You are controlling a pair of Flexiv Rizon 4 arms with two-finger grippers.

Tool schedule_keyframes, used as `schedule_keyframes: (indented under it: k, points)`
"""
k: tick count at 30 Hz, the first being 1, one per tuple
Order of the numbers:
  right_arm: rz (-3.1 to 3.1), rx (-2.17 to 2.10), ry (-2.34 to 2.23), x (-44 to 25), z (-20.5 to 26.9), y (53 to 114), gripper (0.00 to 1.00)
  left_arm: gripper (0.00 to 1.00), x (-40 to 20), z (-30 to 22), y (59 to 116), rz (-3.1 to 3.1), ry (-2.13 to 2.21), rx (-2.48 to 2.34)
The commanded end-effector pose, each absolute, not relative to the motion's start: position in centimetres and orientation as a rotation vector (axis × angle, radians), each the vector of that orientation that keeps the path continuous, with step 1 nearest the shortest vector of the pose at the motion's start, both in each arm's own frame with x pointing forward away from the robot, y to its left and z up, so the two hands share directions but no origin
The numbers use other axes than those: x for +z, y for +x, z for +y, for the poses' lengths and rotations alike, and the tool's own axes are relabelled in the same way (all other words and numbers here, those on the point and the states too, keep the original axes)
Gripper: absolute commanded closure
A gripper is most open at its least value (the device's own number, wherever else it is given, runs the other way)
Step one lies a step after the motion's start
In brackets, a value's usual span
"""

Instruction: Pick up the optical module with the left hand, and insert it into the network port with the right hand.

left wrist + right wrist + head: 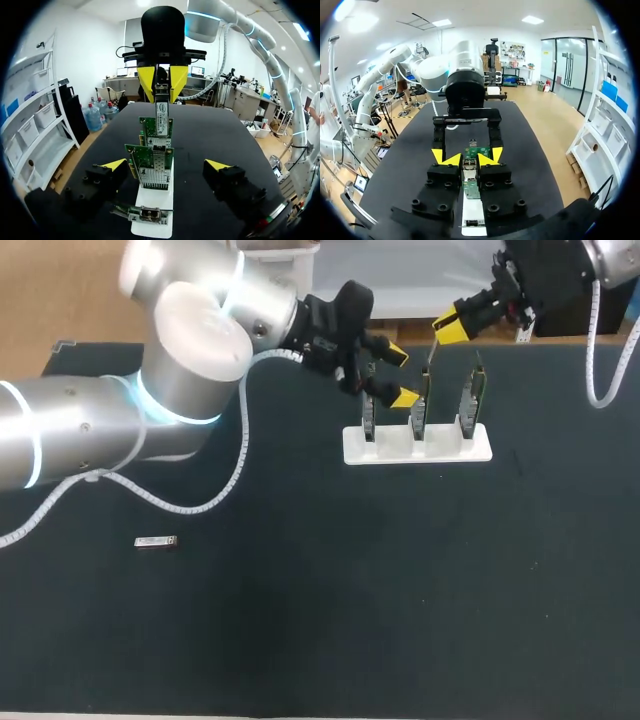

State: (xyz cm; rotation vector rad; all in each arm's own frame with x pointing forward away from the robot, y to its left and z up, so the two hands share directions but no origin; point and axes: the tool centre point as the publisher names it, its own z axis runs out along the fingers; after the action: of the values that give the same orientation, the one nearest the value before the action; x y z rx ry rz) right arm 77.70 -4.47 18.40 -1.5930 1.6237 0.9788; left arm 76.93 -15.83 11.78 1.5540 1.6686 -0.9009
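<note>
right fingers (447,160): pinching slim silver optical module (161,117), upright.
left fingers (114,164): spread, empty.
insertion: square module over green network card (147,125) port, then press straight.

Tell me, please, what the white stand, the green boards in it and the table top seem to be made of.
Stand: probably plastic, smooth, evenly white, matt. Boards: green circuit-board laminate, with shiny metal port cages at the edge. Table top: a matt black mat or cloth; which one is unclear.

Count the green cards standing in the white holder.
3, along the white holder: left-end card by the left pincer, middle card, right-end card. None looks hidden.
</note>
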Motion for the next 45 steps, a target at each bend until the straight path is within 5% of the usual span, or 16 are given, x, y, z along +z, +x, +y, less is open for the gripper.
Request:
schedule_keyframes:
  k: [1, 45]
  points:
    - [1.619, 0.980, -1.594, 18.39, -4.52, 77.84, 1.00, 0.00, 11.61, -16.09, 77.65, 1.726, 1.570, -0.883]
    - [1.635, 0.971, -1.594, 18.41, -4.71, 77.52, 1.00, 0.00, 10.81, -15.86, 77.31, 1.774, 1.663, -0.840]
